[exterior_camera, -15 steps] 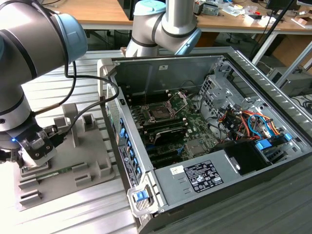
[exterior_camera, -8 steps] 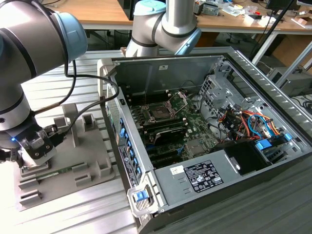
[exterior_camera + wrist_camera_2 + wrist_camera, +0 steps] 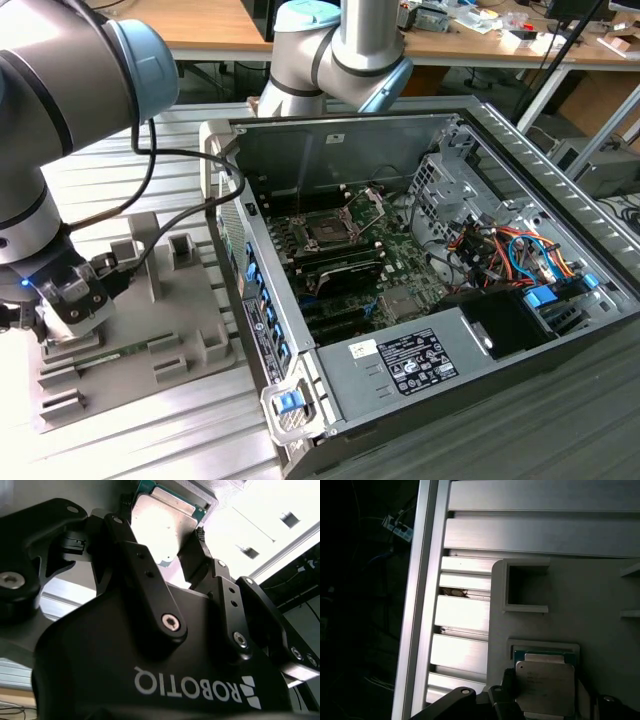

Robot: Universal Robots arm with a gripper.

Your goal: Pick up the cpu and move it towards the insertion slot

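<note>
**A:** Claw point(image 3: 159, 532) first: what is it doing?

**B:** It hangs low over the grey tray point(image 3: 600, 595), straddling the cpu point(image 3: 544, 682). In both wrist views the chip lies right inside its reach, pale silvery face up, with a green edge along one side.

**A:** Clamped or loose?

**B:** I cannot tell. The claw brackets the chip closely, but whether it presses on it does not show.

**A:** And the chip itself?

**B:** It lies flat in a low-walled pocket of the tray, directly under the claw. Just beyond it stands a second square pocket point(image 3: 525, 590) with raised walls.

**A:** Further out?

**B:** The tray rests on a table point(image 3: 465, 612) of ribbed aluminium slats. In the exterior view an open computer case point(image 3: 320, 150) lies on that table beside the tray, well apart from the claw.

**A:** The insertion slot point(image 3: 326, 232)?

**B:** It is inside the case, on the green board point(image 3: 395, 245), far from the claw. It is a dark square in a silver frame, with its metal load plate point(image 3: 372, 205) tilted up on the side away from the claw.
</note>
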